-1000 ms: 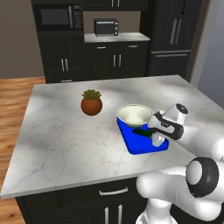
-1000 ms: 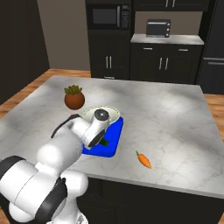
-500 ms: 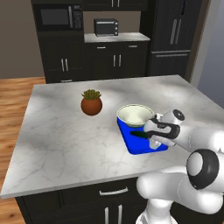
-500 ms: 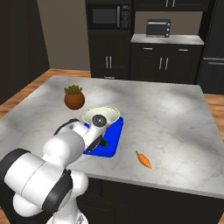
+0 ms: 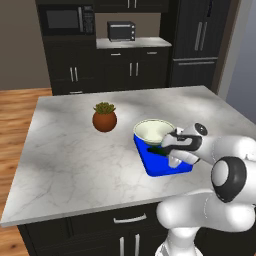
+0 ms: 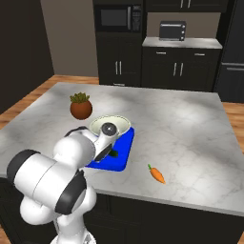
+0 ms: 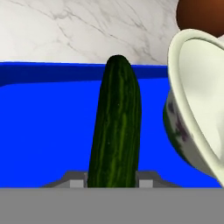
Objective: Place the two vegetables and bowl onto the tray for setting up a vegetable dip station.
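Cucumber [image 7: 116, 127] clamped in the gripper [image 7: 111, 180] over the blue tray [image 7: 43, 127]
Stiff, smooth, likely slippery; it is held near 1 end, beside the bowl [image 7: 197, 100].

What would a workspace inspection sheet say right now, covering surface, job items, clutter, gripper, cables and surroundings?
Surface: marble island counter.
Tray: blue tray near the counter's front edge.
Bowl: cream bowl on the tray's far end.
Cucumber: dark green cucumber between the gripper's fingers, low over the tray floor beside the bowl; contact with the tray cannot be told.
Carrot: carrot lying on the counter, apart from the tray.
Clutter: potted plant on the counter.
Gripper: gripper shut on the cucumber.
Cables: nothing seen.
Surroundings: dark cabinets, microwave, toaster oven, wood floor.
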